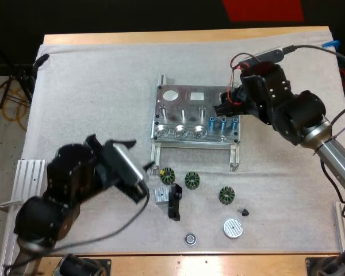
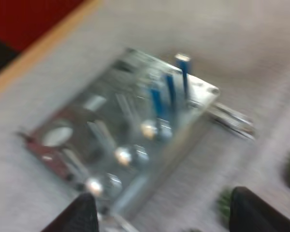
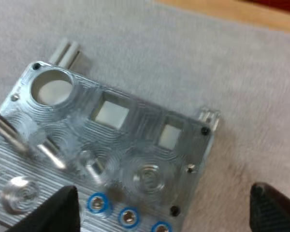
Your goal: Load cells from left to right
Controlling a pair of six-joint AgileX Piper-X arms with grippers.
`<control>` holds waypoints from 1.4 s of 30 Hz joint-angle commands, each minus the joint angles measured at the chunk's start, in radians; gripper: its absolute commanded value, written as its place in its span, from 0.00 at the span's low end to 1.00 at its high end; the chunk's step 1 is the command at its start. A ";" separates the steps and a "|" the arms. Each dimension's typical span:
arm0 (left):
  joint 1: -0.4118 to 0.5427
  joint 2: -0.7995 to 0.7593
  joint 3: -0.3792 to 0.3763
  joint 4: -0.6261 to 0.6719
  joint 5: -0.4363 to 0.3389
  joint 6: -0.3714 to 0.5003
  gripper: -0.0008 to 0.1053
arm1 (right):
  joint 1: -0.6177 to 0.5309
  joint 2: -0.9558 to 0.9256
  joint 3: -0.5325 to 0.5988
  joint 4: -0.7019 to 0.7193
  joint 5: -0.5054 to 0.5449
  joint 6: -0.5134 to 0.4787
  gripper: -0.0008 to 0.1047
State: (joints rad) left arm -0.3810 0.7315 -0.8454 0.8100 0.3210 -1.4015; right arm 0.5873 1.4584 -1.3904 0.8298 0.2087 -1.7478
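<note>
The fingers (image 2: 82,215) stand apart near the metal fixture (image 2: 111,137); apparently three blue cylinders (image 2: 170,94) stand upright in it.

1. White mat (image 1: 92,86) spread over the wooden table (image 1: 190,37), bare wood left along the far and near edges.
2. Three round green-wound parts (image 1: 192,180) in a loose row on the near half of the mat, each apart from the others.
3. Small silver block (image 1: 163,195) touching a black bracket (image 1: 174,202), just nearer than the leftmost green part.
4. Silver round cap (image 1: 232,228) towards the near right, a small black cone (image 1: 244,212) just beside it.
5. Small ring (image 1: 190,238) close to the mat's near edge.
6. Ribbed aluminium rail (image 1: 29,178) along the left edge.
</note>
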 commanded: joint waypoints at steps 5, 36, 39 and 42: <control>0.126 0.094 -0.012 -0.138 -0.018 -0.028 0.55 | -0.088 -0.005 -0.007 -0.018 -0.004 -0.036 0.67; 0.369 -0.186 -0.135 0.061 -0.108 -0.084 0.55 | -0.534 -0.675 0.241 0.023 -0.101 -0.141 0.67; 0.369 -0.305 -0.092 0.098 -0.108 -0.084 0.55 | -0.534 -0.782 0.296 0.023 -0.104 -0.141 0.67; 0.369 -0.451 -0.036 0.139 -0.108 -0.084 0.55 | -0.534 -0.885 0.362 0.023 -0.153 -0.141 0.67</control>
State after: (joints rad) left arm -0.0120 0.3130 -0.8964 0.9336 0.2230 -1.4729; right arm 0.0525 0.6029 -1.0425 0.8555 0.0833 -1.8733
